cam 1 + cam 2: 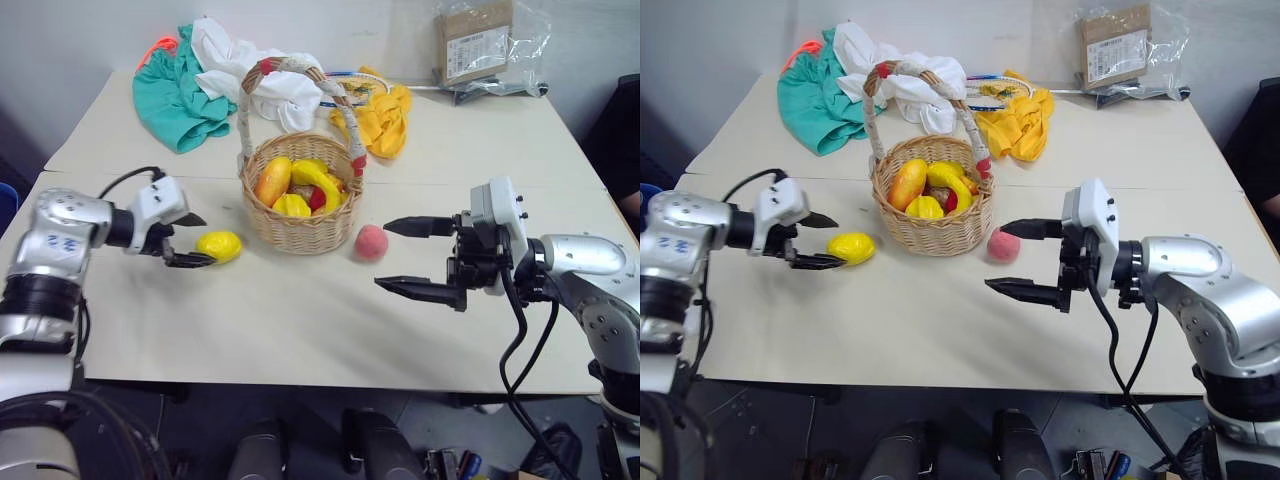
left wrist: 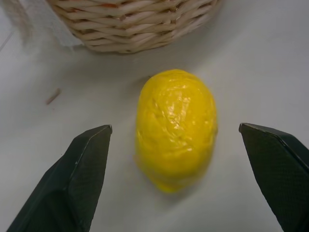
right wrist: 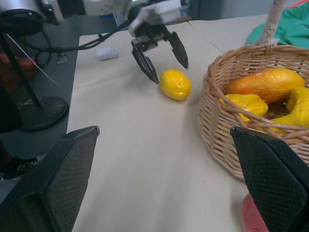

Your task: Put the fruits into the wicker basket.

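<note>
Two fruits are left out on the table (image 1: 300, 330): a lemon (image 1: 219, 245) lying just beside the wicker basket (image 1: 300, 230) on its left, and a peach (image 1: 371, 241) close to the basket's right side. Several fruits already sit in the basket. The left gripper (image 1: 190, 240) has its black fingers spread wide with nothing between them, its tips just short of the lemon; in the left wrist view the lemon (image 2: 176, 128) lies lengthwise between the two open fingers (image 2: 82, 179). The right gripper (image 1: 415, 257) is also wide open and empty, hanging near the peach but apart from it.

The lemon looks glossy, like a wrapped or plastic skin, so it is likely light and rather slippery, and may squirt out of a pinch near its ends. Closing across its widest middle seems best. The peach looks fuzzy and round, probably light with better friction; a grip across its middle should do
</note>
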### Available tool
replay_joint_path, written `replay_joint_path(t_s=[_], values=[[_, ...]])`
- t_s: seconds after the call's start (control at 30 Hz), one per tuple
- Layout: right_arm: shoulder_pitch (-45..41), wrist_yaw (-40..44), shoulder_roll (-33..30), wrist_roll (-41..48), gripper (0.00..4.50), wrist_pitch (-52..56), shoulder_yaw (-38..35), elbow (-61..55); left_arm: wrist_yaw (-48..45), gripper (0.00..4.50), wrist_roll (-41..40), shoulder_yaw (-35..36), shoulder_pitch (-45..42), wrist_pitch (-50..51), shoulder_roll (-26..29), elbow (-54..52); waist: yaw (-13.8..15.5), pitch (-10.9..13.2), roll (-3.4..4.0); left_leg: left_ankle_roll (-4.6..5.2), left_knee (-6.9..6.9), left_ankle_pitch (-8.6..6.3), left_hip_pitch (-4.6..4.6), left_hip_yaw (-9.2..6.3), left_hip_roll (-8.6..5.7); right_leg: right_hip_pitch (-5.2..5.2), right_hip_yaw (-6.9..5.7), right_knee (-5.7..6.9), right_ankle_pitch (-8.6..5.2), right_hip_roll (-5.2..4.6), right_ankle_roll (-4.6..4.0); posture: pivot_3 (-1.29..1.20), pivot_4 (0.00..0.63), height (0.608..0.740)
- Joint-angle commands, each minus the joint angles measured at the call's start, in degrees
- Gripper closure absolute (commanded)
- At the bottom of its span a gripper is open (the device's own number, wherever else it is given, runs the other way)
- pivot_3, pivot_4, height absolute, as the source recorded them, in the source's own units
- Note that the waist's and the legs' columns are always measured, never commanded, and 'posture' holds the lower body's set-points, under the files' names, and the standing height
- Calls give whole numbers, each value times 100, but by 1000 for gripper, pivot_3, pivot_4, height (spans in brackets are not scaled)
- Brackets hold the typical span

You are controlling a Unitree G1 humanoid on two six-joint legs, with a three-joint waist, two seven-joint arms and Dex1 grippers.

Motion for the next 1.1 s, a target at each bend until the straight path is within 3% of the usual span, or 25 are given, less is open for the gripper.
replay_joint_path(t_s=[0.03, 0.17, 0.4, 0.5, 0.57, 0.7, 0.77, 0.87, 0.97, 1.1], values=[[82, -226, -54, 153, 0, -3, -255, -368, -93, 58, 423, -191, -407, -508, -140, 736, 1, 1, -2, 3, 7, 0, -6, 2, -1, -7, 4, 3, 3, 0, 6, 0, 150, 740], [98, -428, -42, 182, 0, -31, -314, -424, 144, 232, 715, -278, -855, -754, -541, 1507, 34, 6, -11, 15, 51, -2, -19, 7, -3, -15, 13, 7, 9, 3, 17, 0, 150, 740], [121, -552, -57, 187, 0, -67, -285, -464, -455, 2068, 496, -2, -922, -838, -569, 1418, 105, 6, -11, 23, 55, -4, -28, 16, -3, -27, 25, 11, 13, -4, 22, 0, 150, 740], [136, -571, -66, 158, 0, -87, -264, -465, -1350, 2081, -264, 402, -339, -337, -264, 96, 97, 6, -11, 22, 55, -4, -31, 22, 0, -32, 28, 17, 13, -3, 22, 0, 150, 740], [127, -594, -59, 144, 0, -97, -243, -465, -1636, 2081, -979, 765, 129, 633, -89, -1102, 91, 6, -11, 16, 53, -1, -29, 26, 3, -33, 37, 34, 13, -5, 22, 0, 150, 740], [125, -653, -15, 84, 0, -135, -198, -438, -735, 2081, -2125, 1468, 200, 2703, -289, -2708, 171, 9, -17, 21, 69, -3, -32, 12, -1, -27, 73, 44, 13, -18, 22, 0, 150, 740], [126, -667, 10, 51, 0, -161, -165, -405, 35, 2081, -2000, 1520, -131, 2979, -578, -2772, 228, 9, -18, 27, 79, -2, -31, -6, -10, -15, 69, 24, 13, -25, 22, 0, 150, 740], [114, -684, 56, -25, 0, -209, -62, -363, 1491, 2081, -1073, 1110, -887, 2937, -1080, -2132, 279, 8, -20, 36, 79, 2, -27, -6, -21, -6, 70, 16, 23, -14, 40, 0, 150, 740], [86, -606, 96, -32, 0, -216, 74, -353, 1950, 2081, -679, 761, -1477, 2438, -1681, -1480, 283, 8, -20, 41, 76, 2, -26, 3, -27, -6, 64, 11, 28, 9, 49, 0, 150, 740], [-24, -663, 173, -167, 0, -304, 202, -243, 2206, 2081, -380, 610, -1757, 1916, -2057, -567, 237, 8, -20, 43, 73, 1, -29, 32, -21, -12, 48, 17, 34, 16, 59, 0, 150, 740]])
